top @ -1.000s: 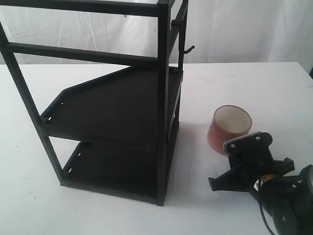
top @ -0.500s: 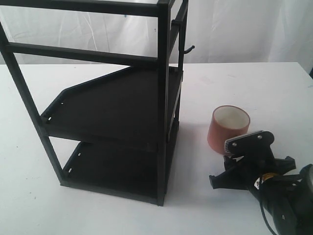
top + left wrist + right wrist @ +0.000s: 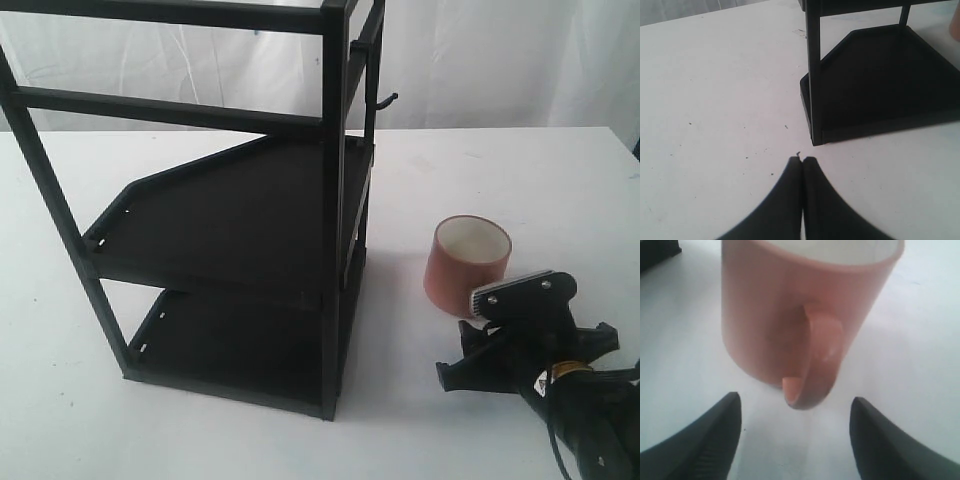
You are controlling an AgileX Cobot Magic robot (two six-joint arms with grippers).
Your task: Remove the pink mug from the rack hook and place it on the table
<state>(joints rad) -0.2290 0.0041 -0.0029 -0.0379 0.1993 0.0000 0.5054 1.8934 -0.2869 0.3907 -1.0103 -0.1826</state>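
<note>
Pink mug (image 3: 468, 262) is off the rack hook (image 3: 385, 101) and stands upright on the white counter (image 3: 520, 170), mouth up, white inside showing. It sits right of the black rack (image 3: 240, 215), near the rack's near-right corner but w/ a clear strip of counter between them. The hook juts from the rack's right upright, high up and farther back, well apart from the mug.

Right end effector (image 3: 795, 402) is low over the counter just on the near side of the mug. Its fingers are spread wide, not touching the mug. In the right wrist view the mug's loop handle faces the end effector and lines up approx w/ the gap between the fingers, but sits beyond the tips, w/ bare counter between the tips and the mug body. Nothing is held.

Left end effector (image 3: 802, 160) has its fingers pressed together w/ nothing between them, over bare counter near a bottom corner of the rack, w/ its lower shelf and a corner post just beyond. It doesn't show in the exterior view.
</note>
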